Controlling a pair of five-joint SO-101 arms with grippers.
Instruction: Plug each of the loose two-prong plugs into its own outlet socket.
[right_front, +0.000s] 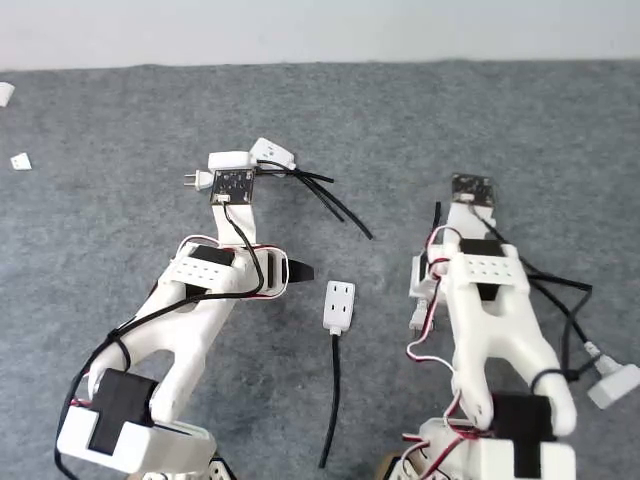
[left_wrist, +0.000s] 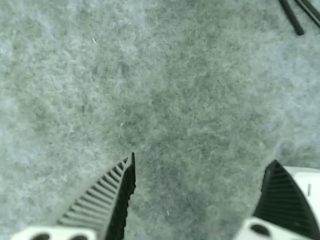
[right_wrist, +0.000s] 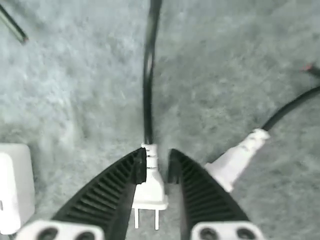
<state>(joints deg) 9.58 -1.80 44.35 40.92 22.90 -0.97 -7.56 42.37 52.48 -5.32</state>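
Note:
A white outlet socket (right_front: 340, 305) on a black cable lies on the grey carpet between the two arms. My right gripper (right_wrist: 157, 152) is slightly open over a white two-prong plug (right_wrist: 149, 186), whose cable runs away across the carpet; in the high view that gripper (right_front: 421, 292) sits just right of the socket. A second white plug (right_wrist: 234, 161) lies beside its outer finger. Another white plug (right_front: 226, 161), prongs pointing left, rests at the back near a white cable end (right_front: 272, 152). My left gripper (left_wrist: 202, 160) is open over bare carpet and sits left of the socket in the high view (right_front: 292, 271).
Black cables (right_front: 330, 200) trail right from the back plugs. A white block (right_wrist: 15, 185) lies by the right gripper. A white connector (right_front: 612, 385) on a black cable lies at the right edge. Small white scraps (right_front: 20, 160) sit far left.

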